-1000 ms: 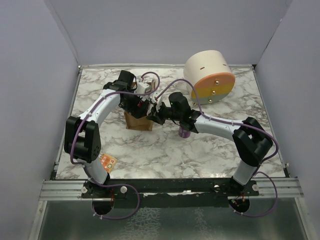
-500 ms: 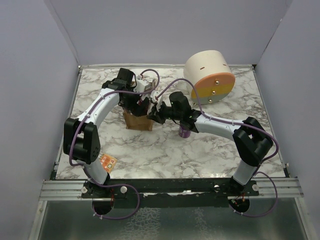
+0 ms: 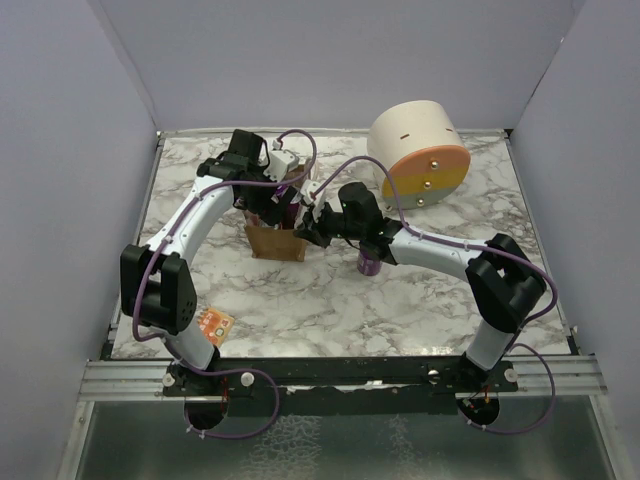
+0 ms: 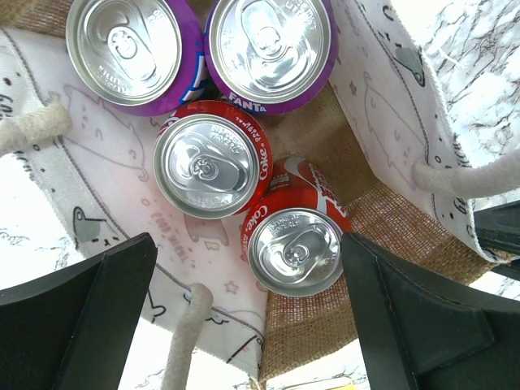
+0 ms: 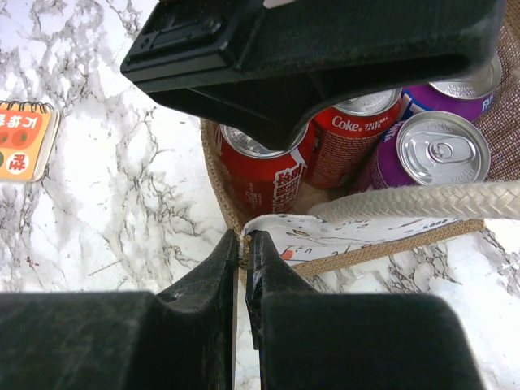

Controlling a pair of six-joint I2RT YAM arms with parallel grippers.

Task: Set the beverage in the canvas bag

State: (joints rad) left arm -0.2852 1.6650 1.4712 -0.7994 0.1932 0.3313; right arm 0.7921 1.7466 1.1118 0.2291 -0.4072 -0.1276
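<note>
The canvas bag [image 3: 270, 243] stands left of the table's [image 3: 300, 300] centre, holding two red cans [image 4: 213, 165] and two purple cans [image 4: 268, 49]. The left gripper [image 4: 248, 248] hangs above them, fingers spread wide. The right gripper [image 5: 242, 244], pressed together, pinches the bag's right rim. A loose purple can [image 3: 369, 264] stands right of the bag.

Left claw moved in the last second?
Yes. The left claw has risen a little, still above the bag, which stays put.

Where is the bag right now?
Top view: the bag stands left of centre on the table, under the left gripper, with the right gripper pinching its right rim.
</note>
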